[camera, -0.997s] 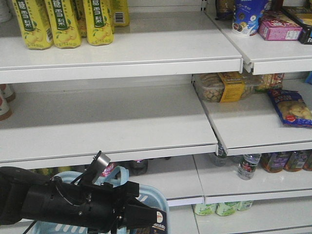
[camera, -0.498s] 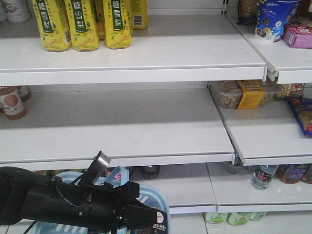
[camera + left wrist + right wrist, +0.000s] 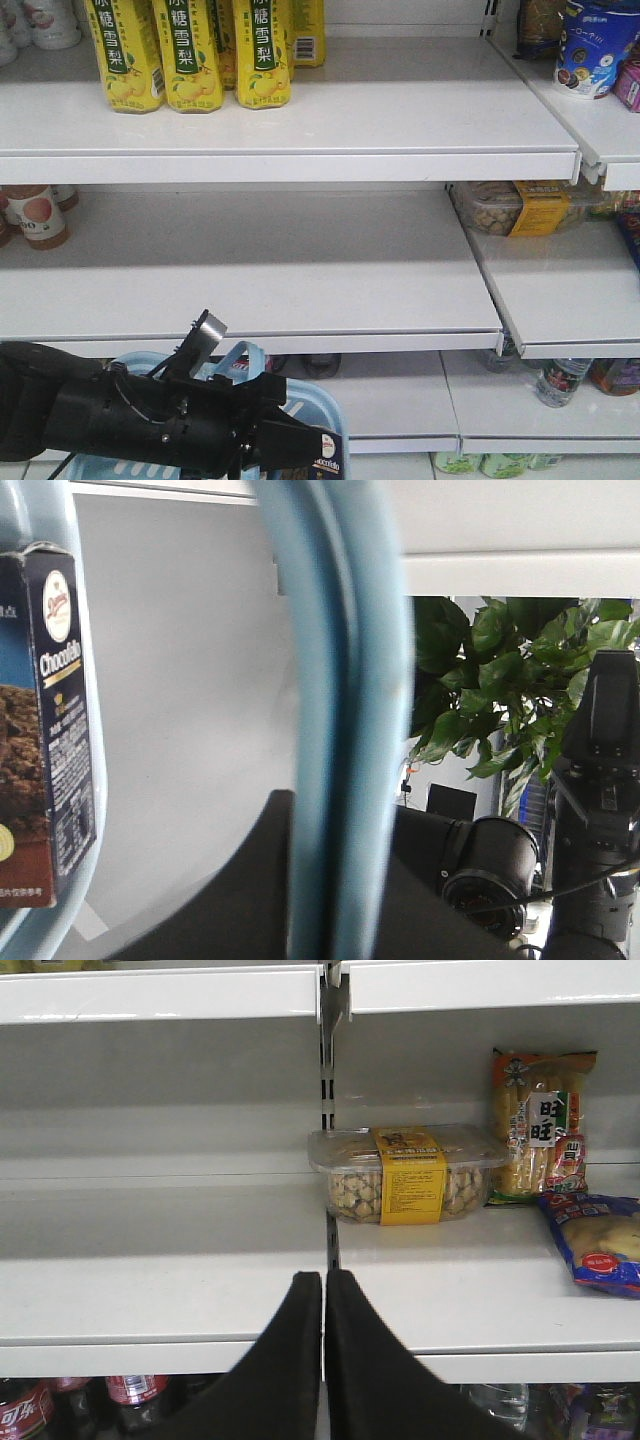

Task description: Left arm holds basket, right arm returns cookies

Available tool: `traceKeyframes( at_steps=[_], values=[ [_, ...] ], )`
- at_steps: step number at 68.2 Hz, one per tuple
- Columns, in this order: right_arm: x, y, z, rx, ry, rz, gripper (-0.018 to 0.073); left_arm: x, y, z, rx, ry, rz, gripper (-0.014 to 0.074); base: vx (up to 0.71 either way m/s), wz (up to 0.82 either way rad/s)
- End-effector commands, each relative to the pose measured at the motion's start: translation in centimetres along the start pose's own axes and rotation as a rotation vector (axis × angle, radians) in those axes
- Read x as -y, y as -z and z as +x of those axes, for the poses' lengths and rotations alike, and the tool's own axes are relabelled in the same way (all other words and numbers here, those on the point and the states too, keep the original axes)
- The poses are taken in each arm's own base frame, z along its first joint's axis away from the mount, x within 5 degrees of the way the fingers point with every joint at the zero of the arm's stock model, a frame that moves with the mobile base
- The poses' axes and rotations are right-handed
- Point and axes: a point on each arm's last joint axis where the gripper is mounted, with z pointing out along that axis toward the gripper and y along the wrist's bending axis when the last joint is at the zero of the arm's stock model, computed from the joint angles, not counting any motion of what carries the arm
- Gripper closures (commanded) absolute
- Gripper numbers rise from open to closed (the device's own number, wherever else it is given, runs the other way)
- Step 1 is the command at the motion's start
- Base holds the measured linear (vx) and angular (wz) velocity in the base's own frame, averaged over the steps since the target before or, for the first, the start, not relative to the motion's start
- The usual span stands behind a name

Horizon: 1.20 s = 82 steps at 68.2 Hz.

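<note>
Navy cardboard with a chocolate-chip picture, the cookies (image 3: 40, 730) box stands upright inside the basket (image 3: 318, 402), against its wall. Over the basket the left arm (image 3: 120, 415) lies level, left tool (image 3: 290, 445) clamped on the handle (image 3: 340, 730). Only the right wrist view shows the right tool (image 3: 323, 1278): fingers pressed together, empty.

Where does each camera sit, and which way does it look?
Front view: behind the left arm, facing the shelves; shows that arm, the basket, the cookies.
Left wrist view: close against the basket handle, cookies at left; black finger below.
Right wrist view: faces the middle shelf; shut right hand below.
Front and right wrist views share the clear tub.
</note>
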Motion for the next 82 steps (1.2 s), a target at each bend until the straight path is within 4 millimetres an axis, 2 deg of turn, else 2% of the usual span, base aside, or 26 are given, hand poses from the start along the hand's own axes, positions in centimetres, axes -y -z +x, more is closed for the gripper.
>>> traceKeyframes(
  at_steps=[1, 82],
  values=[
    [-0.04, 0.10, -0.74, 0.081, 0.008, -0.005, 0.0568, 2.08, 0.67, 0.00, 0.005, -0.017, 0.111, 0.0604, 0.04, 0.02],
    [-0.04, 0.10, -0.74, 0.081, 0.008, -0.005, 0.0568, 2.08, 0.67, 0.00, 0.005, -0.017, 0.111, 0.0604, 0.03, 0.01]
  ],
)
